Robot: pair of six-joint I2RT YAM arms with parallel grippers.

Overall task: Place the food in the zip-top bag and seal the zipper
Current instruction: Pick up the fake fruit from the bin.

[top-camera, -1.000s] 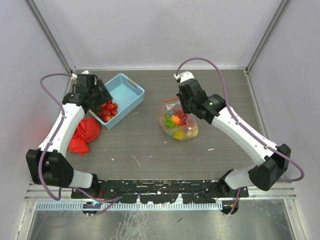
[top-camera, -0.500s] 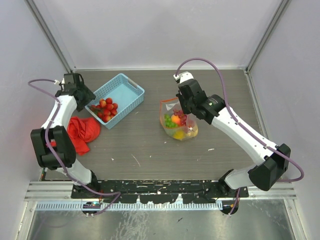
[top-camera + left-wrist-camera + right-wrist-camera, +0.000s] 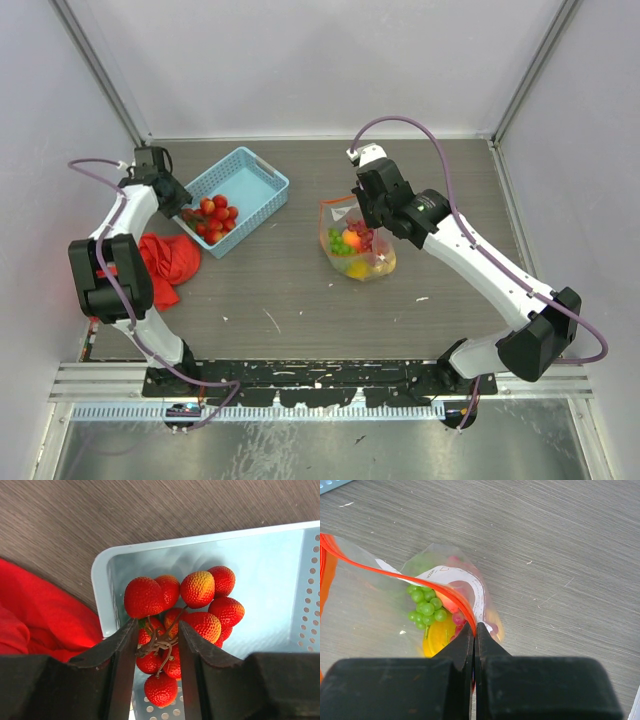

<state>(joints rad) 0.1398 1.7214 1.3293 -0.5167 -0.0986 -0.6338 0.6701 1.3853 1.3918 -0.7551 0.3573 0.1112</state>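
Top external view: light-blue basket (image 3: 250, 172) at upper left on the tabletop (image 3: 300, 300); zip-top bag (image 3: 372, 265) near centre, well apart from it.
Fruit outside the bag: strawberries (image 3: 197, 605), a red cluster in the basket corner nearest the red cloth (image 3: 172, 262).
Left arm: left jaws at a narrow gap, straddling the cluster's brown stems; whether they touch the stems cannot be told.
Right arm: right jaws pressed together on the zipper (image 3: 410, 575), pinching it at bottom centre of the right wrist frame.
Strip: arcs from the pinch to the upper left of that frame.
Bag contents: green grapes (image 3: 425, 609), yellow lemon (image 3: 437, 639), orange-pink peach (image 3: 351, 238).
White label (image 3: 472, 587): just behind the strip.
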